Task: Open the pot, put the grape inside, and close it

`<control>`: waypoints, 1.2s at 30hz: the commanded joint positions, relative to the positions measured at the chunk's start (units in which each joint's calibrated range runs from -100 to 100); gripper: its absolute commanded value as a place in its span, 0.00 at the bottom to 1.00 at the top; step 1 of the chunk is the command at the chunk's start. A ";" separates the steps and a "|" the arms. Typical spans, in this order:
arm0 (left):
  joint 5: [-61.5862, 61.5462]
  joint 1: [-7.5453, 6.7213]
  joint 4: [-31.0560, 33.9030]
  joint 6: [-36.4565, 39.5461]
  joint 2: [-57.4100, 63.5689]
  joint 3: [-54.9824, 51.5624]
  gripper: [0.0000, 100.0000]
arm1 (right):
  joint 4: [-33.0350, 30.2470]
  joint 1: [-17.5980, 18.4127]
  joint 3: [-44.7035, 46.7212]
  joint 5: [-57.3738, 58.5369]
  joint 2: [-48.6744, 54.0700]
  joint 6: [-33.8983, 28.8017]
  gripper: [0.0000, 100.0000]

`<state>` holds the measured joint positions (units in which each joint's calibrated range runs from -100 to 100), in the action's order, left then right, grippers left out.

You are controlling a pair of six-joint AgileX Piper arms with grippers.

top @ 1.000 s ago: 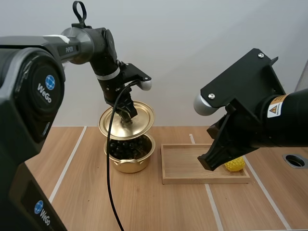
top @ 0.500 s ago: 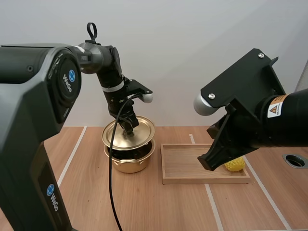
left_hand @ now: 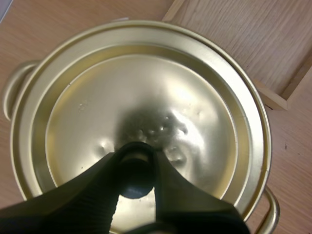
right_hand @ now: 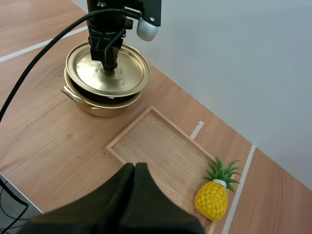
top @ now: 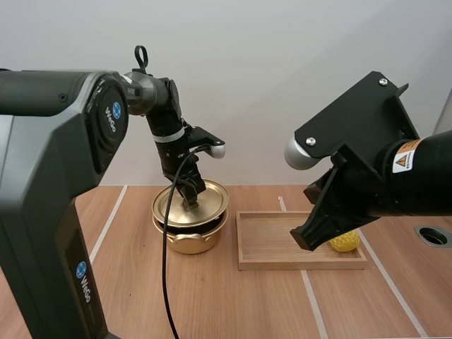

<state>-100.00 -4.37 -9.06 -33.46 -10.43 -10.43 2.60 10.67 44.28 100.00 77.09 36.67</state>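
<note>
A gold pot [top: 189, 239] stands on the table left of the wooden tray, and its gold lid [top: 191, 205] lies almost flat over the rim, a narrow dark gap still showing under it in the right wrist view. My left gripper [top: 191, 195] is shut on the lid's dark knob [left_hand: 135, 168], fingers [left_hand: 97, 195] pinching it from both sides. The lid [left_hand: 141, 122] covers the pot, so the grapes are hidden. My right gripper [right_hand: 135, 170] hovers above the tray's near edge, its fingers together as one dark wedge, holding nothing.
A shallow wooden tray [top: 300, 265] lies right of the pot. A small yellow pineapple [right_hand: 212, 197] rests at the tray's far right corner. My right arm's bulk [top: 367, 169] hangs over the tray in the high view. White tape lines cross the wooden tabletop.
My left gripper has lowered the lid from a tilted position above the pot down onto the rim, hiding the dark grapes. My right arm has stayed still.
</note>
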 commanded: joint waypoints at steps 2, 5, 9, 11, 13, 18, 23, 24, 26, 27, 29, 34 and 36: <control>0.00 -0.24 -1.28 0.16 -0.21 0.05 0.00 | 0.07 0.20 0.18 0.00 0.42 0.15 0.00; 0.00 -0.24 -1.04 0.16 -0.21 0.05 0.00 | 0.07 0.20 0.18 0.00 0.42 0.15 0.00; 0.00 -0.24 -0.97 0.16 -0.21 0.05 0.00 | 0.07 0.20 0.18 0.00 0.42 0.15 0.00; 0.00 -0.24 -0.97 0.25 -0.33 0.05 0.00 | 0.07 0.20 0.18 0.00 0.42 0.15 0.00; 0.00 -0.24 -0.97 0.35 -0.61 0.05 0.00 | 0.07 0.20 0.18 0.00 0.42 0.15 0.00; 0.00 -0.24 -0.97 0.71 -2.36 0.05 0.00 | 0.07 0.20 0.18 0.00 0.42 0.15 0.00; 0.00 -0.24 -0.80 1.47 -4.25 0.05 0.00 | 0.07 0.20 0.18 0.00 0.42 0.15 0.00; 0.00 -0.24 -0.45 1.58 -4.58 0.05 0.00 | 0.07 0.20 0.18 0.00 0.42 0.15 0.00; 0.00 -0.24 0.48 1.97 -5.20 0.05 0.00 | 0.07 0.20 0.18 0.00 0.42 0.15 0.00; 0.09 -0.24 0.93 2.34 -5.34 0.05 0.00 | 0.07 0.20 0.18 0.00 0.42 0.15 0.00; 0.50 -0.24 1.63 2.62 -5.74 0.05 0.00 | 0.07 0.20 0.18 0.00 0.42 0.15 0.00; 1.50 -0.24 4.58 3.66 -5.74 0.05 0.00 | 0.41 0.20 0.18 0.00 0.42 0.15 0.00; 0.84 -0.24 5.97 3.89 -5.74 0.05 0.00 | 0.41 0.20 0.18 0.00 0.42 0.15 0.00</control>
<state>-100.00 -4.76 -7.23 -30.85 -14.43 -10.00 2.71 10.67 44.28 100.00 77.09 36.67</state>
